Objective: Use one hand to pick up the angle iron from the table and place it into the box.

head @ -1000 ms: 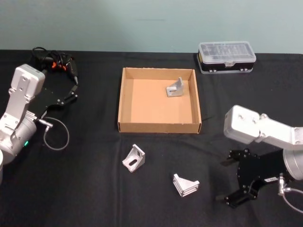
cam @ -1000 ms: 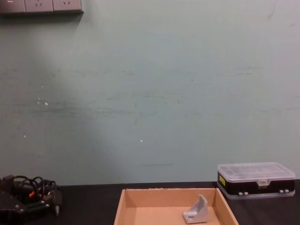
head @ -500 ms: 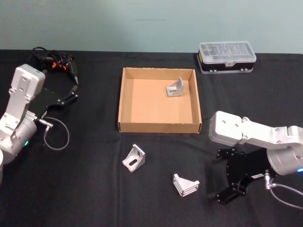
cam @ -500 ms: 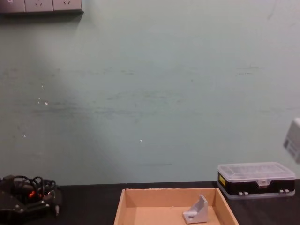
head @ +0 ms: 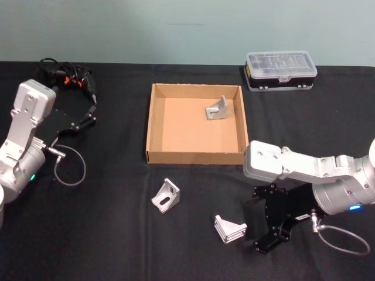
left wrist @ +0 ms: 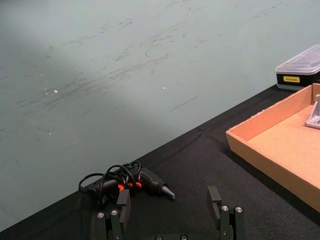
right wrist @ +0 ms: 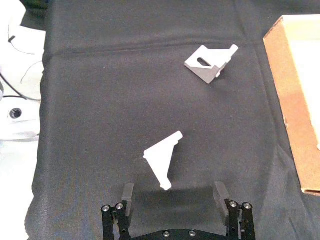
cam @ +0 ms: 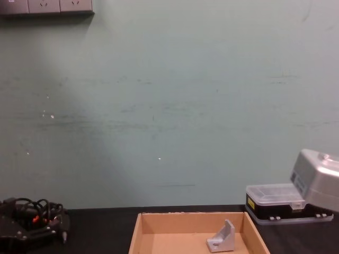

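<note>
Black table (head: 117, 234) carries the nearest angle iron (head: 229, 228) by its front edge, just beside the right gripper (head: 258, 219), jaws wide. I'd advance until the iron sits between its fingers (right wrist: 127, 196), square to what seems its flat web, then close. At the left edge the left gripper (left wrist: 168, 202) idles, spread.

Both arms are boxy silver-grey metal links with rounded corners. The right arm (head: 275, 163), at four o'clock in the head view, has a round grey joint (head: 343, 192) with a small blue light (head: 352, 206); the left arm (head: 28, 114), at nine o'clock, shows a green one. A thin grey cable (head: 85, 167) loops off each wrist. The right gripper (head: 259, 218) and left gripper (head: 92, 109) are black, with silver screws (right wrist: 120, 206) at the finger bases
</note>
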Controlling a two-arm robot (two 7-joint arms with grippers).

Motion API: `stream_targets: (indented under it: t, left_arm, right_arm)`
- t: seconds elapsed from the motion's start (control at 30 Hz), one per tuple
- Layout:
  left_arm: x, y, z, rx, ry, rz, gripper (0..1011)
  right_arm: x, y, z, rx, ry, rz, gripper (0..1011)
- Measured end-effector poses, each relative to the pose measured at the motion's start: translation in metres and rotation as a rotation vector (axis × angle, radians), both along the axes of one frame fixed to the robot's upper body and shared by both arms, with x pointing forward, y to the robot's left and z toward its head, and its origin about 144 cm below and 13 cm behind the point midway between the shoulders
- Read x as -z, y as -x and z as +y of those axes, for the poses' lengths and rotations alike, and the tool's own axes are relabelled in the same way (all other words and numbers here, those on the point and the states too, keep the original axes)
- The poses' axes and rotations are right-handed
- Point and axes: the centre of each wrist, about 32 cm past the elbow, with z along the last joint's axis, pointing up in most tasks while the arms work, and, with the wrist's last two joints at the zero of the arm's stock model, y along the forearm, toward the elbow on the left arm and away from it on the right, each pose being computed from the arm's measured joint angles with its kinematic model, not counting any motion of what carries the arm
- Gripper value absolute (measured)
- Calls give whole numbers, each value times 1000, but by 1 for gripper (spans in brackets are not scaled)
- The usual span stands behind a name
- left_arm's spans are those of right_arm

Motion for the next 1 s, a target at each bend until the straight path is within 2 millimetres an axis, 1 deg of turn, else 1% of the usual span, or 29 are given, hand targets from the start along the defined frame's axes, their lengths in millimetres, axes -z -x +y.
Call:
stream_targets:
  t: [0.63, 1.0]
  left_arm:
    - [0, 0, 0, 0, 0, 0, 1000]
    - [0, 0, 0, 0, 0, 0, 1000]
  right_arm:
    - [7, -7, 11, -48, -5, 14, 1002]
    - [8, -10, 12, -56, -4, 15, 1003]
